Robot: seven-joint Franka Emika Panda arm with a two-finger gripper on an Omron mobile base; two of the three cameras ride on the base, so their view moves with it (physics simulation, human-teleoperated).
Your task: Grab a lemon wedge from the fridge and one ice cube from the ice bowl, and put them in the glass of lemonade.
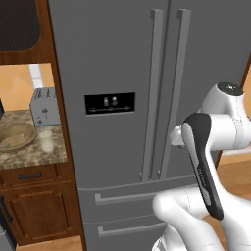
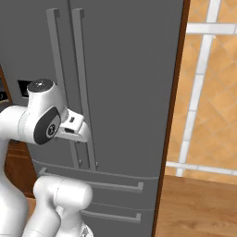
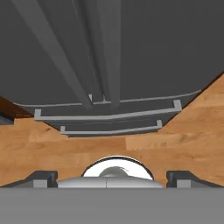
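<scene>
Tool (image 3: 112, 177) is spread wide, holding nothing, pointing down the closed fridge (image 1: 112, 59) doors; handles run toward 12 o'clock.

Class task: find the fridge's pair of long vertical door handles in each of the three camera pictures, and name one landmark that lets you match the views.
Left base view: the door handles run down the upper centre-right, left of the arm.
Right base view: they stand at upper left, passing behind the arm's wrist.
Hand view: they slant from the top edge down to centre.
Shared landmark: the upper drawer handle of the fridge, just below their lower ends.
</scene>
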